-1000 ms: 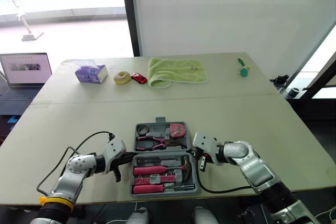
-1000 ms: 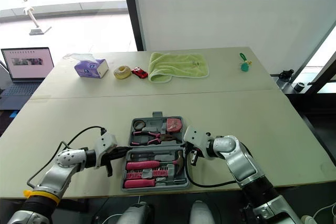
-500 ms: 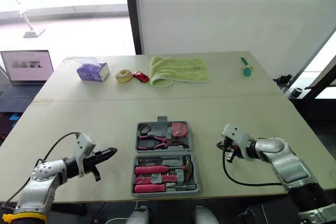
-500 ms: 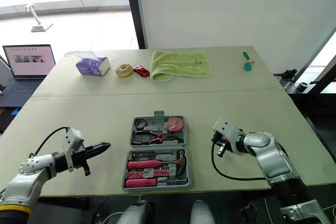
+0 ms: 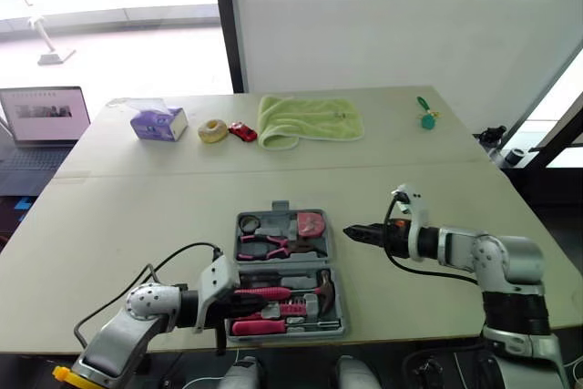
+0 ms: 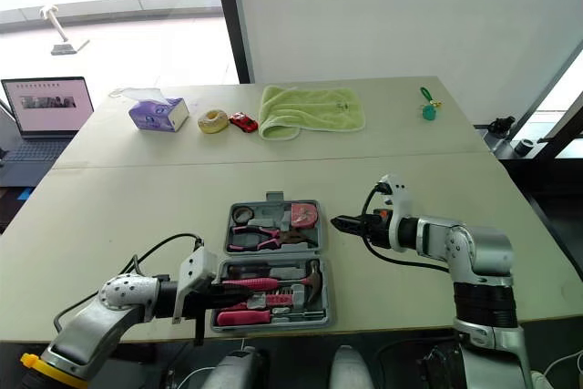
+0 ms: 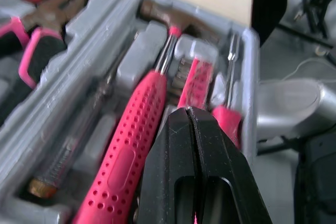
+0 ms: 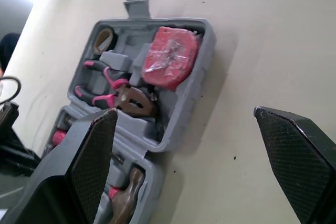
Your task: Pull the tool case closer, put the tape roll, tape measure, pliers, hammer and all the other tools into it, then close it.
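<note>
The left gripper (image 7: 190, 114) has its jaws clenched flat together on nothing, two smooth black fingers meeting in a thin seam. They hang just over the near half of the tool case (image 8: 193, 87), above the hammer (image 7: 131, 150), whose pink handle is rounded and pitted with rows of small dimples below a thin steel neck. Beside it lie slim pink-handled drivers in moulded slots.

The right gripper (image 5: 352, 232) has its jaws released and spread wide. Their inner pads carry a fine cross-hatched grip, and they point at the case's right side from just beside it, not touching.

The case is grey moulded plastic with rounded corners, lying open and flat near the front edge of the pale matte worktop (image 5: 419, 179). Its far half holds the dark ring of the tape roll (image 8: 105, 38), the pliers (image 8: 132, 98) with pink and black grips, and the red tape measure (image 8: 170, 56) in crinkled clear film.
</note>
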Motion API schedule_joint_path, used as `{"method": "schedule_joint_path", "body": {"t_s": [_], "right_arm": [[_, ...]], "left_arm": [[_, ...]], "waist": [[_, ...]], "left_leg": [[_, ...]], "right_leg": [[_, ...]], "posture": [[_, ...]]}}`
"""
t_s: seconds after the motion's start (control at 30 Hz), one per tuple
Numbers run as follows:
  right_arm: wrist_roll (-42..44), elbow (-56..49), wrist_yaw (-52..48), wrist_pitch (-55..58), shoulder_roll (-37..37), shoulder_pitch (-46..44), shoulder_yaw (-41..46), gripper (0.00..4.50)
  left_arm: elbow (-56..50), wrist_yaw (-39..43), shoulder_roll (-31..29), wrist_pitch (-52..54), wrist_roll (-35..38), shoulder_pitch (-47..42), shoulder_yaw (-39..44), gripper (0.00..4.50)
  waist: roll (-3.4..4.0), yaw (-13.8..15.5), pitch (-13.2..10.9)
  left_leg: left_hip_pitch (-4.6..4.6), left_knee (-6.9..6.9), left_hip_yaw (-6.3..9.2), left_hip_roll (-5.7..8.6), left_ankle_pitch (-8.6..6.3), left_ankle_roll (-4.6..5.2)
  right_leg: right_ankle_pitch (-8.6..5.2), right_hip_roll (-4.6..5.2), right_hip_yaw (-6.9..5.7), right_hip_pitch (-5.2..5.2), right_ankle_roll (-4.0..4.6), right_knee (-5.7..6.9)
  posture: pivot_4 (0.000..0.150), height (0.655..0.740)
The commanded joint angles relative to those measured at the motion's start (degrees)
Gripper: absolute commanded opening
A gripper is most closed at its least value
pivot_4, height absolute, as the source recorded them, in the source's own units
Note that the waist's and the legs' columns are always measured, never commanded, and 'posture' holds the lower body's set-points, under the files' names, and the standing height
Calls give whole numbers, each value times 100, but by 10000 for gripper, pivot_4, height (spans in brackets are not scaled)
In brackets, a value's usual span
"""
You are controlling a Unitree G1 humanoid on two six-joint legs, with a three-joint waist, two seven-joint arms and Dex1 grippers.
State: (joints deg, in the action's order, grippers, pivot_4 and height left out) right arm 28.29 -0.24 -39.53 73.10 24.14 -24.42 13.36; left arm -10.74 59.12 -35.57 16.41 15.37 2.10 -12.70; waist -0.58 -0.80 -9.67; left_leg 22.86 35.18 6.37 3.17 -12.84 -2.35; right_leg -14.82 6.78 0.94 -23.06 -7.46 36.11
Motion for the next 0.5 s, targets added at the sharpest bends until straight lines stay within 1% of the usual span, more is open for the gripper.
{"method": "schedule_joint_path", "body": {"t_s": [0.03,0.1,0.17,0.27,0.37,0.5], "right_arm": [[125,700,289,-335,-420,-398,234,44788],[135,1323,404,-528,-666,-657,311,44788],[10,1930,391,-863,-789,-909,177,44788],[-66,2876,168,-1315,-997,-1358,-42,44788],[-352,3786,-42,-1898,-1094,-1717,-375,44788],[-311,4660,-455,-2250,-1281,-2126,-384,44788]], "left_arm": [[243,-105,77,-203,-214,50,-140,0],[424,-141,123,-263,-337,91,-231,0],[469,-193,167,-288,-396,131,-276,0],[491,-249,239,-311,-471,159,-360,0],[554,-296,276,-305,-513,137,-424,0],[596,-346,294,-289,-533,123,-453,0]], "waist": [[0,-20,0],[7,-21,2],[8,-19,2],[10,-7,3],[14,-14,5],[15,-56,7]], "left_leg": [[1,0,-2,0,0,0],[0,-1,-4,-1,0,0],[-1,-1,-9,0,0,0],[-2,-1,-14,2,0,0],[-10,0,-19,3,1,0],[-46,-6,-19,2,0,1]], "right_leg": [[0,0,0,-3,0,1],[6,-1,0,-6,-7,4],[11,-2,0,-4,-17,4],[12,-2,0,-1,-18,3],[12,-2,0,6,-19,4],[11,-6,-2,41,-18,1]], "posture": [[1500,7400],[1500,7400],[1500,7400],[1500,7400],[1500,7400],[1500,7400]]}}
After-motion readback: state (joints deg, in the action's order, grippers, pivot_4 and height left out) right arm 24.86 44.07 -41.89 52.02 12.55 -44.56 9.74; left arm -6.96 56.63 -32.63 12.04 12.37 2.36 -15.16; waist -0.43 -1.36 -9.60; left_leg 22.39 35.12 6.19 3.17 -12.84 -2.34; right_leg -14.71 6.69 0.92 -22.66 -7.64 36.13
